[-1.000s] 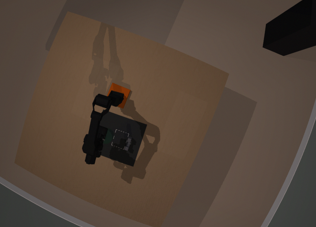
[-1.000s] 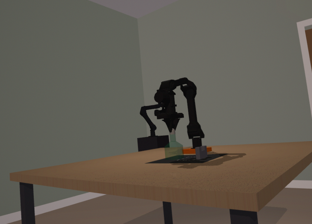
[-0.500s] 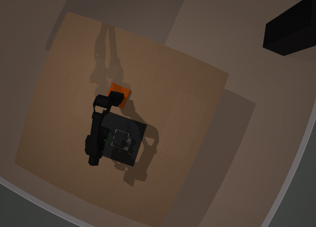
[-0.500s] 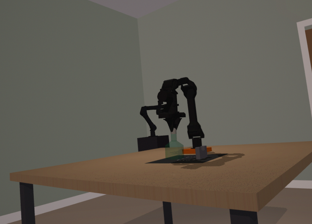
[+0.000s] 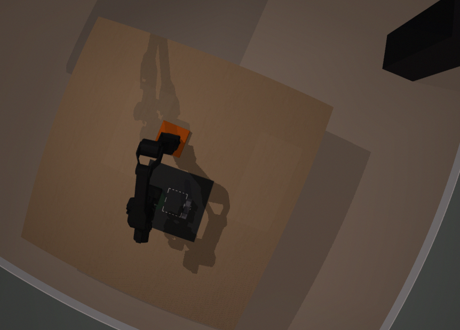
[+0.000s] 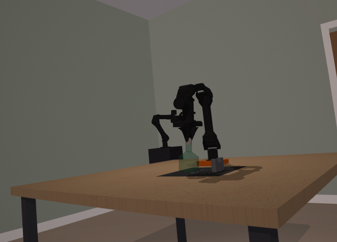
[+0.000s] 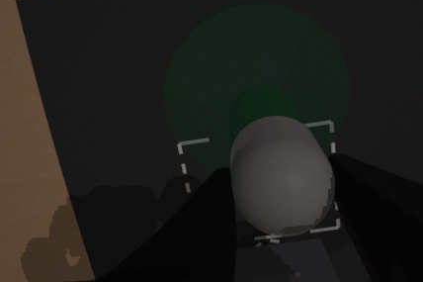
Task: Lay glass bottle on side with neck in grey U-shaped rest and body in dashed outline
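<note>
Your end effector [image 6: 188, 140] [image 7: 280, 174] is clamped on the pale top of the bottle [image 6: 188, 160] [image 7: 257, 50], w/ one finger each side. The bottle's upright over the dark mat [image 5: 198, 226] [image 6: 171, 173] [image 7: 109, 65], beside the dashed outline [image 5: 166, 200] [image 7: 194, 141]; can't tell if its base touches down. Grey rest [image 5: 187, 209] [image 6: 217, 164] [image 7: 287, 260] is across the outline from it.

Main risk, prob. the tilt: you've only got the top end, so the heavy body could swing or twist in the grip if you rotate fast. Let go w/ the bottle part-tilted & it drops, i.e. broken glass. Come over too low and the body edge or neck may clip the rest. Tip w/o enough height and the base edge could grind or kick out on the mat. Neck off-line w/ the U = it could perch on a wall and roll off.

Orientation: long axis approx. vertical, neck up into the fingers, base down. It needs approx. a quarter turn, neck end toward the rest, body over the outline, before you release.
</note>
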`<action>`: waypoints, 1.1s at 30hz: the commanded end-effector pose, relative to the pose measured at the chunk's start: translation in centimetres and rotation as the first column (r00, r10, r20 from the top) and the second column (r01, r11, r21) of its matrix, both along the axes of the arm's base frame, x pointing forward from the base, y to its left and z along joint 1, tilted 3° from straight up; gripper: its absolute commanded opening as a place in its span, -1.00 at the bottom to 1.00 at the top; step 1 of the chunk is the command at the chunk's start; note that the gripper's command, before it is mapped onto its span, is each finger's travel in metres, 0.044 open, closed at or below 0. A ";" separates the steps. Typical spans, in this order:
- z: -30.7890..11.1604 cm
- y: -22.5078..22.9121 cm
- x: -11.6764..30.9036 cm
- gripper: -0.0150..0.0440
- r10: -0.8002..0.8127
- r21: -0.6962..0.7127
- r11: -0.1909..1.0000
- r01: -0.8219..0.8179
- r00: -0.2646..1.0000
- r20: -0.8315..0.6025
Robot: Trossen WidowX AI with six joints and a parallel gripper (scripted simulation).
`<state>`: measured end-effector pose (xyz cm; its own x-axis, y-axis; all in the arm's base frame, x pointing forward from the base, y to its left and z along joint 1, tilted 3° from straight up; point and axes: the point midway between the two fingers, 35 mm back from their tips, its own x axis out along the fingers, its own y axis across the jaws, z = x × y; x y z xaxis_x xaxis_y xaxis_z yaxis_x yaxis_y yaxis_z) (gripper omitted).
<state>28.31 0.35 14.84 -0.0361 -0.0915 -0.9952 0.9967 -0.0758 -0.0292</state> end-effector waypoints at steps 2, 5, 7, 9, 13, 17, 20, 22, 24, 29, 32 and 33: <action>0.2 1.0 0.1 -0.07 0.002 0.009 1.000 -0.002 1.000 0.001; 0.2 1.2 0.1 -0.07 0.000 0.001 1.000 0.000 1.000 0.000; 0.2 1.3 0.1 -0.07 -0.001 -0.004 1.000 0.001 1.000 -0.001; 0.2 1.5 0.1 -0.07 -0.003 -0.010 1.000 0.003 1.000 -0.001; 0.3 1.7 0.1 -0.07 -0.005 -0.020 1.000 0.005 1.000 -0.003; 0.3 2.0 0.1 -0.07 -0.008 -0.031 0.999 0.008 1.000 -0.004; 0.3 2.2 0.1 -0.07 -0.010 -0.039 0.999 0.010 1.000 -0.005; 0.3 2.3 0.2 -0.07 -0.012 -0.044 0.999 0.011 1.000 -0.006; 0.3 2.4 0.2 -0.07 -0.013 -0.050 0.999 0.013 1.000 -0.006; 0.3 2.8 0.2 -0.07 -0.017 -0.063 0.998 0.016 1.000 -0.007; 0.3 2.9 0.2 -0.07 -0.019 -0.071 0.997 0.019 1.000 -0.008; 0.3 3.0 0.2 -0.07 -0.020 -0.073 0.997 0.019 1.000 -0.008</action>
<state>28.46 2.46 15.06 -0.0495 -0.1771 -0.9829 0.9943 -0.1018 -0.0317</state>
